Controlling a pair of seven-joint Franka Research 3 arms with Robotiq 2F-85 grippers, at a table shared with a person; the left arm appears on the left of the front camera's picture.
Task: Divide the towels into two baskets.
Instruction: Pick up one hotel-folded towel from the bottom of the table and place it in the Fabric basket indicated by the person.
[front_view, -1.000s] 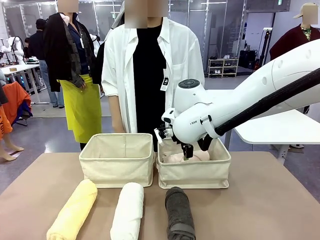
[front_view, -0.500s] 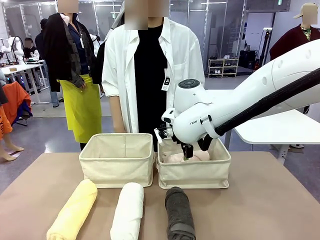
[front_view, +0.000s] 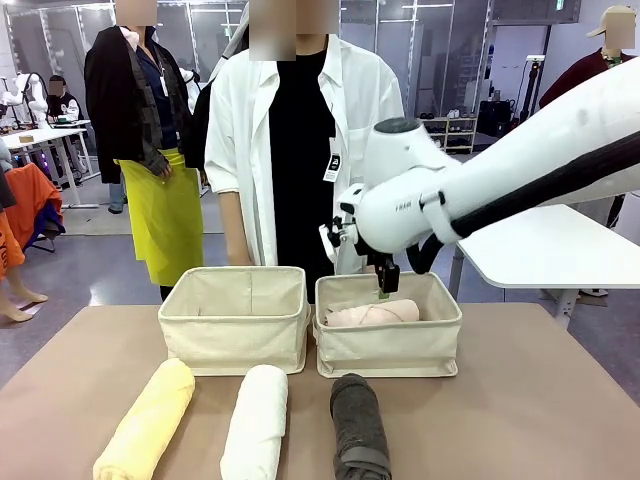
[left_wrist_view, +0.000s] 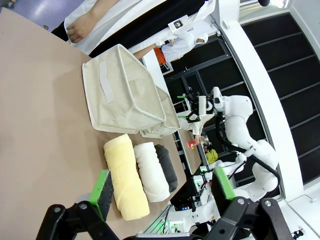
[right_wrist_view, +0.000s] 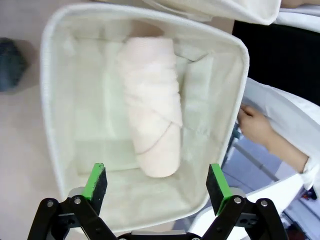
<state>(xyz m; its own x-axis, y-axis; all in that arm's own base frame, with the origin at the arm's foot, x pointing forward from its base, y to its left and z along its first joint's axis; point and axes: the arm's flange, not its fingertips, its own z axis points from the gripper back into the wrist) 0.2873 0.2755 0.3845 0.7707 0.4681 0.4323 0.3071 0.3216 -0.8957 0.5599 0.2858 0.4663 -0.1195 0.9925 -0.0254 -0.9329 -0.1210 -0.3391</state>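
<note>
The pale pink towel (front_view: 372, 313) (right_wrist_view: 152, 120) lies rolled inside the right basket (front_view: 390, 350) (right_wrist_view: 47, 100). My right gripper (front_view: 384, 284) (right_wrist_view: 156, 182) hangs open just above it, holding nothing. The left basket (front_view: 235, 335) (left_wrist_view: 125, 95) has no towel showing in it. On the table in front lie the yellow towel (front_view: 148, 420) (left_wrist_view: 125, 180), the white towel (front_view: 255, 420) (left_wrist_view: 150, 170) and the dark grey towel (front_view: 358, 425) (left_wrist_view: 167, 165) side by side. My left gripper (left_wrist_view: 162, 187) is open, well above the table beside the yellow towel.
A person in a white shirt (front_view: 300, 130) stands right behind the baskets, one hand (right_wrist_view: 252, 125) close to the right basket's far wall. Bare brown tabletop (front_view: 540, 400) stretches to the right of the grey towel.
My right gripper has risen out of the right basket, and the pink towel stays lying in it. The three towels on the table have not moved.
</note>
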